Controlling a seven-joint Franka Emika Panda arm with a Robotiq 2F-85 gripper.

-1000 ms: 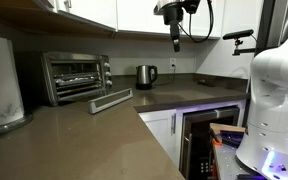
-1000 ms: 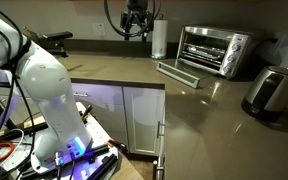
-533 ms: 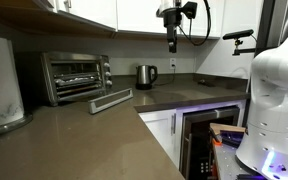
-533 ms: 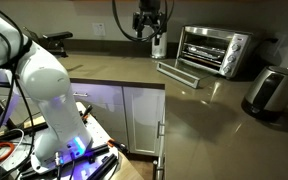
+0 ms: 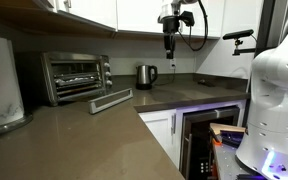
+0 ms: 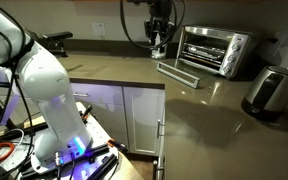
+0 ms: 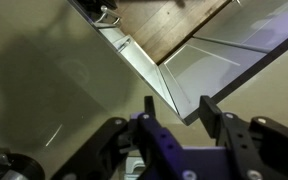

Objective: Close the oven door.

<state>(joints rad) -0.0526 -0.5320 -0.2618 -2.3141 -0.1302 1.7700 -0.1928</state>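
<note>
A small stainless toaster oven (image 5: 76,76) stands on the counter against the wall; it also shows in an exterior view (image 6: 214,50). Its glass-fronted oven door (image 5: 110,100) hangs open and flat in front of it, bar handle at the outer edge, also seen in an exterior view (image 6: 179,72). My gripper (image 5: 168,47) hangs high above the counter, well away from the door, also in an exterior view (image 6: 159,45). In the wrist view the gripper (image 7: 177,108) is open and empty, looking down on counter edge and floor.
A steel kettle (image 5: 146,76) stands on the counter near the oven, also in an exterior view (image 6: 271,92). A paper towel roll (image 6: 159,38) stands beside the oven. A dark under-counter appliance (image 5: 206,135) sits below the counter. The robot base (image 5: 274,100) is at the side.
My gripper has moved sideways toward the toaster oven, staying high above the counter. The oven door has not moved.
</note>
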